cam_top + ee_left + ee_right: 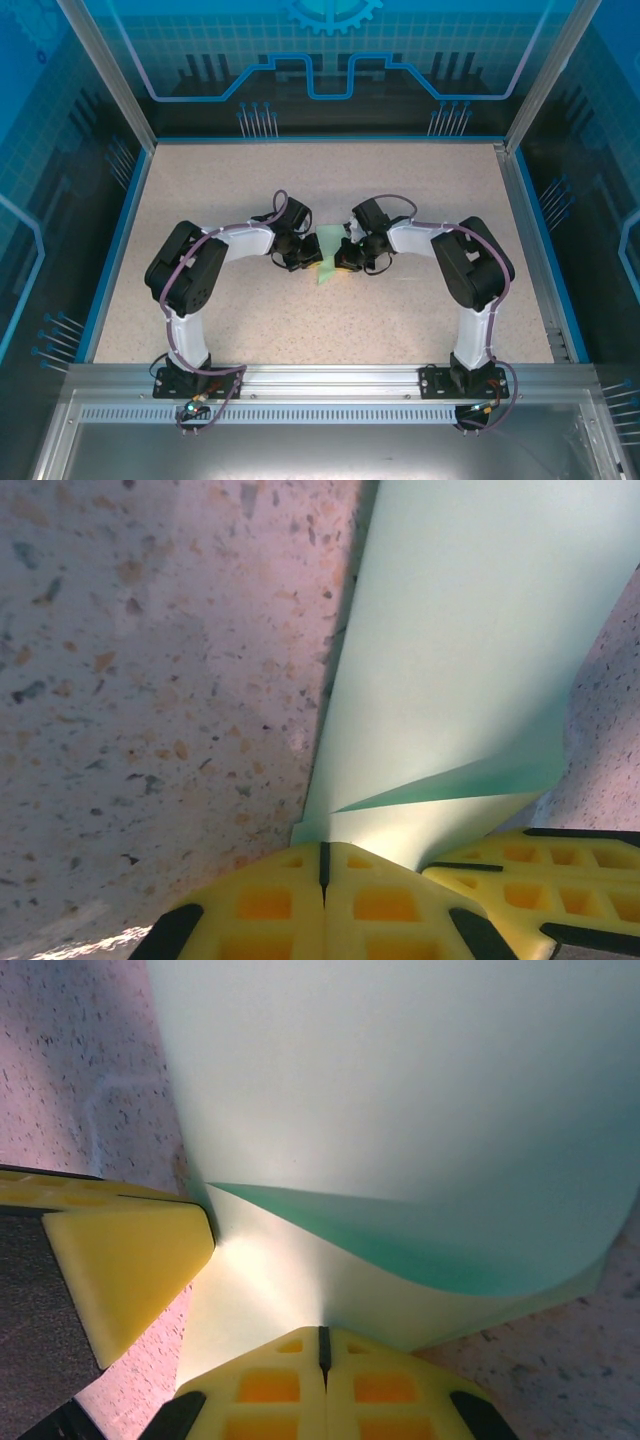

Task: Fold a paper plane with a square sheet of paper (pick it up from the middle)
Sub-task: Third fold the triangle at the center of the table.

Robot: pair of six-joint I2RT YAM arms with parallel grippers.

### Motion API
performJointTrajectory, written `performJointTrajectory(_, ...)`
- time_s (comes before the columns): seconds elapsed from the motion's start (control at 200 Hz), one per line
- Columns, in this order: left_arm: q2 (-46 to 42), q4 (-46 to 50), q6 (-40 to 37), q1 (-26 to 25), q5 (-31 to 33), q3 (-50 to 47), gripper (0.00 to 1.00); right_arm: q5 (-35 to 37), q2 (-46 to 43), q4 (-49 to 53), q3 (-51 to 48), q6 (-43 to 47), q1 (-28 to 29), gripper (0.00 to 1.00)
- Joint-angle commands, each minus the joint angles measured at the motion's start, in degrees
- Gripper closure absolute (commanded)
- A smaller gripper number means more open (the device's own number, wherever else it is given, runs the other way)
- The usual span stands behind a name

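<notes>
Both arms bend inward over the middle of the table [420, 190], and their grippers hide only parts of the sides of the paper [328, 264], a pale mint, partly folded piece that lies there. The left gripper [323, 852] is closed, pinching the paper's edge. The right gripper [323, 1338] is closed on it just beside. The table is speckled beige with a blue rim and a metal rail [330, 378] along its near edge. Blue walls [90, 120] carry circuit-style line art and a gear [332, 12].
</notes>
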State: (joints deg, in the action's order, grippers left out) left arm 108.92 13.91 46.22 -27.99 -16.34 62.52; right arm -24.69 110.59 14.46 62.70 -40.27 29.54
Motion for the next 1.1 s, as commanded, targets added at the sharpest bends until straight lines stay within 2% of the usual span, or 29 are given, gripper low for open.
performJointTrajectory(0.0, 2.2, 4.7, -1.4, -0.2, 3.6, 0.0, 0.99, -0.8, -2.7, -0.8, 0.5, -0.4, -1.5, 1.0)
performJointTrajectory(0.375, 2.2, 5.2, -1.4, -0.4, 4.0, 0.1, 0.99, 0.6, 2.9, -1.5, -0.4, -2.6, -5.1, 1.0)
performJointTrajectory(0.625, 2.0, 5.8, -1.4, -0.4, 4.7, 0.1, 0.99, -0.1, -1.2, -2.0, 0.4, -1.6, -6.1, 1.0)
performJointTrajectory(0.9, 2.1, 5.9, -1.5, -0.3, 4.7, 0.2, 1.0, 1.6, 3.6, 0.5, 1.5, -0.3, -8.6, 1.0)
performJointTrajectory(1.095, 2.3, 5.6, -1.5, -0.4, 4.8, 0.1, 0.99, 5.6, 1.1, 2.3, 2.6, 0.3, -10.9, 1.0)
